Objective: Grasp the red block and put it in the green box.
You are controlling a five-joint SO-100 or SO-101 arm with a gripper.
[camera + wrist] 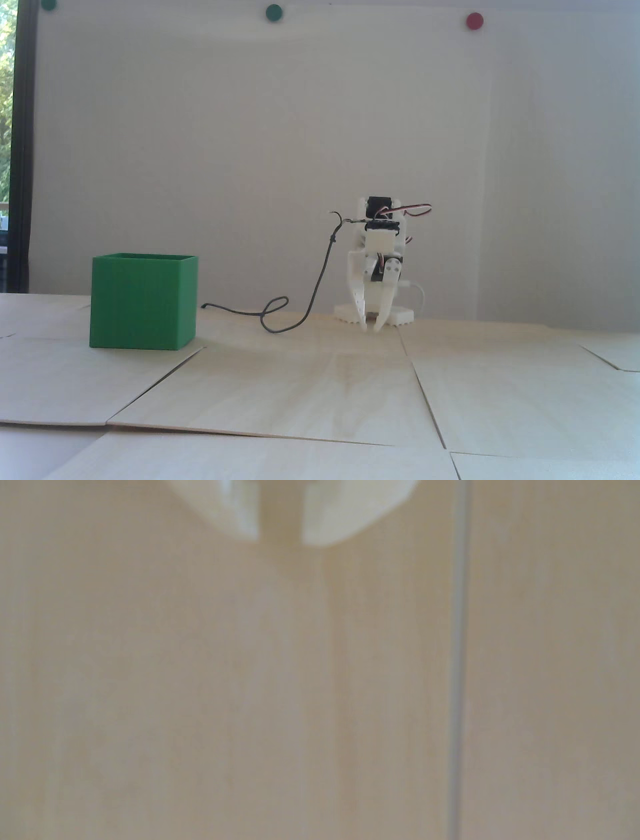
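Wrist view shows the jaws slightly spread over bare desk (207, 687), nothing between them. No block is visible in either view; it may already lie inside the box (142, 302), off to the jaws' side. Closing here would likely catch nothing.

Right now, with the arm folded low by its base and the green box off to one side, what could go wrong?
1. No red block shows in either view; it may already lie inside the green box, so a grasp attempt could close on nothing.
2. The gripper hangs slightly open, tips near the wooden table; going lower may scrape it.
3. The loose black cable lies between arm and box and could snag a sweep.
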